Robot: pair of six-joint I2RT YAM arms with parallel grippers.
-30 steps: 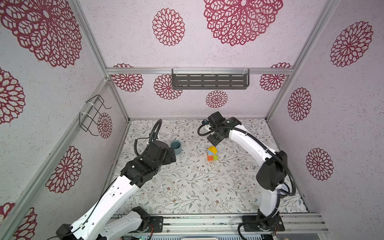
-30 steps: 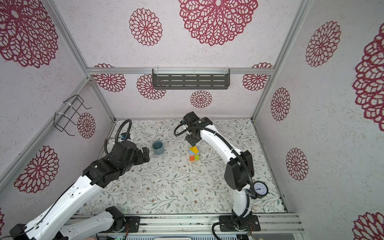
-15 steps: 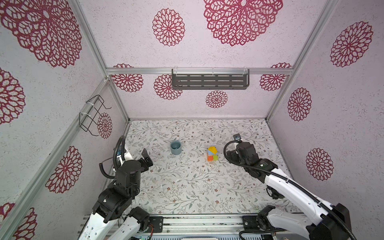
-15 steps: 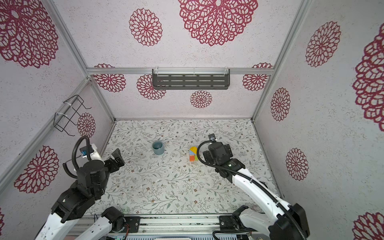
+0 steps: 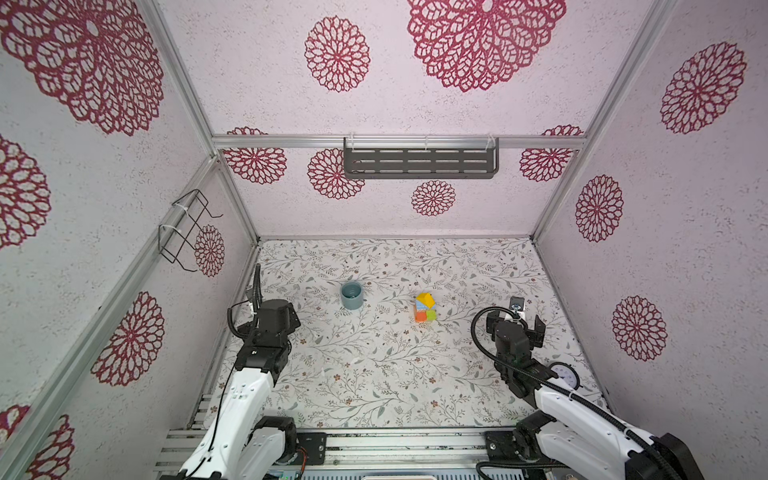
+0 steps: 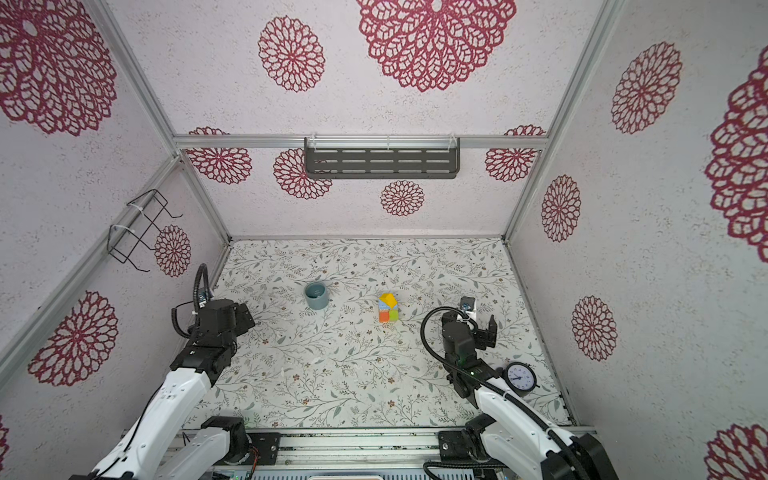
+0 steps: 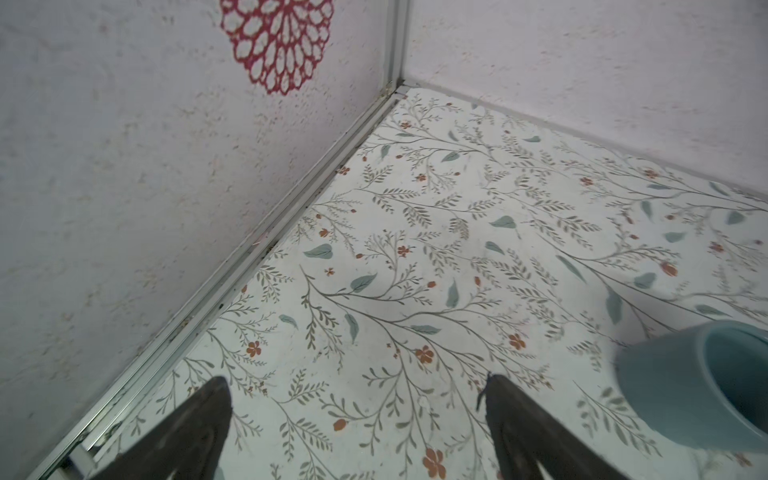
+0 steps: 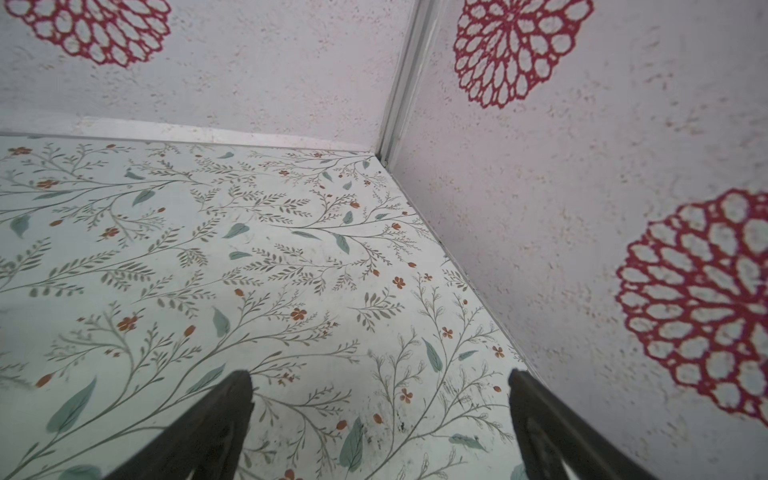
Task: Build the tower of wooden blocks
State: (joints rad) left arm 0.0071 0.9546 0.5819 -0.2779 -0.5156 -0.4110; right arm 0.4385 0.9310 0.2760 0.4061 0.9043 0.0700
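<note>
The tower [image 5: 424, 308] of wood blocks stands alone on the floral table, right of centre in both top views. An orange and a green block sit at its base, light blue above them, and a yellow block on top. My left gripper [image 7: 355, 378] is open and empty, low near the left wall, well away from the tower [image 6: 388, 308]. On the right side, near the right wall, my right gripper [image 8: 380, 373] hangs open with only bare table between its fingers. Neither wrist view shows any blocks.
A teal cup [image 5: 352, 295] stands left of the tower, close to my left gripper [image 5: 291, 319]; its rim shows in the left wrist view [image 7: 706, 382]. A black alarm clock [image 6: 518, 377] stands at the near right behind my right gripper [image 5: 516, 326]. A dark shelf [image 5: 419, 163] hangs on the back wall.
The right arm has drawn back from the tower's top to the near right, its gripper opened. The left arm has pulled back from beside the cup to the near left.
</note>
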